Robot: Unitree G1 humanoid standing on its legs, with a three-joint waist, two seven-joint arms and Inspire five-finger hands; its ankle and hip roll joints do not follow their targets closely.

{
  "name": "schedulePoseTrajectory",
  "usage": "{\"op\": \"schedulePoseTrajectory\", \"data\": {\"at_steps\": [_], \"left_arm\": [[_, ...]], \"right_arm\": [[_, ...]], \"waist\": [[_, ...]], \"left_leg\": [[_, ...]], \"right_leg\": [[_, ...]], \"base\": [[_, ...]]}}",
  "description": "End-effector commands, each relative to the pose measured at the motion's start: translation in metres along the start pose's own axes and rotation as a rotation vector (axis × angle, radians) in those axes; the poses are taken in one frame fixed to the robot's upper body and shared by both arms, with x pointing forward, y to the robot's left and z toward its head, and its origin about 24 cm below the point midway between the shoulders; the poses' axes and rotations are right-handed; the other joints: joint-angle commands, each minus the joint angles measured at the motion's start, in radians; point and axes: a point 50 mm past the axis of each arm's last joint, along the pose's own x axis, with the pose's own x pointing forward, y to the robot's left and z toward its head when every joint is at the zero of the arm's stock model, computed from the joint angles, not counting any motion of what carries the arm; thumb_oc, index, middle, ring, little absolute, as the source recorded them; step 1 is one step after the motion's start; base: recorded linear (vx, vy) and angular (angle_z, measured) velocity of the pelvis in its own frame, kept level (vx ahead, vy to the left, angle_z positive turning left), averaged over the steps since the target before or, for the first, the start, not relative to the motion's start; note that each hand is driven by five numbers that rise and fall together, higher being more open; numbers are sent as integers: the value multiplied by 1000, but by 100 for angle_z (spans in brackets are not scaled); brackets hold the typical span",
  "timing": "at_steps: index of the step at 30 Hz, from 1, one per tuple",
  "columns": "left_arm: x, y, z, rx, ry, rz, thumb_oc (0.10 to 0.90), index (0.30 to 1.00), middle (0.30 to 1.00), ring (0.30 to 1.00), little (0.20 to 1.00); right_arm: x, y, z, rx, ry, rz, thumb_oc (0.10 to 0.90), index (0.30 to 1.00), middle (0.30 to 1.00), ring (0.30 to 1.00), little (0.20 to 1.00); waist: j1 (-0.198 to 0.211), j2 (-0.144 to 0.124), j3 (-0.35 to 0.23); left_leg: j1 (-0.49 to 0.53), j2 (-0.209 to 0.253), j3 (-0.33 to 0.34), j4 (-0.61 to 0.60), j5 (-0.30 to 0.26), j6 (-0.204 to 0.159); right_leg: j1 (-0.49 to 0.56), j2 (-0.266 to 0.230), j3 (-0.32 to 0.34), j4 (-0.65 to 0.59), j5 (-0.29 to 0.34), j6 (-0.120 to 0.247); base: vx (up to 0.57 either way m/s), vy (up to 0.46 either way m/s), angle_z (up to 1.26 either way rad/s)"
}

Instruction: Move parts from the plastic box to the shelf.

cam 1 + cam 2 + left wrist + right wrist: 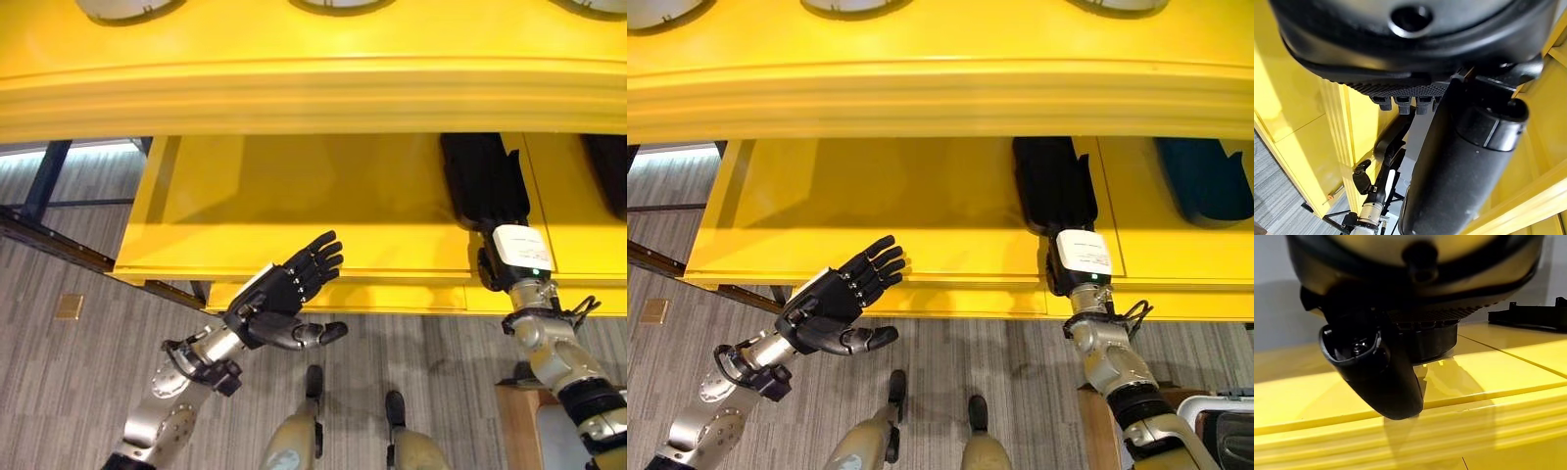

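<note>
While the left hand point(284, 294) hovers with straight fingers before the glossy yellow metal shelf point(294, 196), the right hand point(1073, 259) reaches onto it, touching a long black plastic part point(1053, 186) (grip cannot be told).

Lighting: bright, coming from overhead; the yellow shelf point(294, 206) is glowing with soft glare beside the left hand point(284, 294). Shadow: the upper tier is darkening the shelf's back, beyond the right hand point(1058, 211). Focus: both wrist views are blurring close up; the black part point(1530, 316) is showing sharper.
</note>
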Motion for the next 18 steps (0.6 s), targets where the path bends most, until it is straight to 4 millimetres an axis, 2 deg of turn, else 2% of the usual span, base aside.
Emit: {"op": "schedulePoseTrajectory", "data": {"at_steps": [1, 7, 10, 18], "left_arm": [[9, -14, 33, 25, -245, -81, 900, 1000, 1000, 1000, 1000], [8, -15, 32, 19, -239, -87, 900, 1000, 1000, 1000, 1000], [7, -16, 31, 14, -246, -90, 900, 1000, 1000, 1000, 1000], [5, -17, 31, 4, -257, -86, 900, 1000, 1000, 1000, 1000]], "right_arm": [[7, -22, -9, -72, -4, -154, 900, 1000, 1000, 1000, 1000], [5, -28, -5, -91, -66, -258, 900, 1000, 1000, 1000, 1000], [3, -37, 3, -77, -131, -356, 900, 1000, 1000, 1000, 1000], [-3, -44, 19, -32, -255, -449, 900, 1000, 1000, 1000, 1000]], "waist": [[14, 1, -67], [12, 5, -70], [6, 10, -72], [-2, 19, -81]], "left_leg": [[51, 37, 59, 53, -170, -1], [53, 35, 60, 50, -171, 1], [52, 31, 59, 49, -172, 3], [59, 27, 62, 46, -175, 4]], "right_leg": [[-113, 2, -29, 164, -78, -38], [-112, 0, -29, 163, -78, -36], [-115, -3, -27, 164, -78, -33], [-110, -7, -20, 160, -79, -32]], "base": [[0, 0, 0], [0, 0, 0], [2, 25, -1], [8, 29, -1]]}}
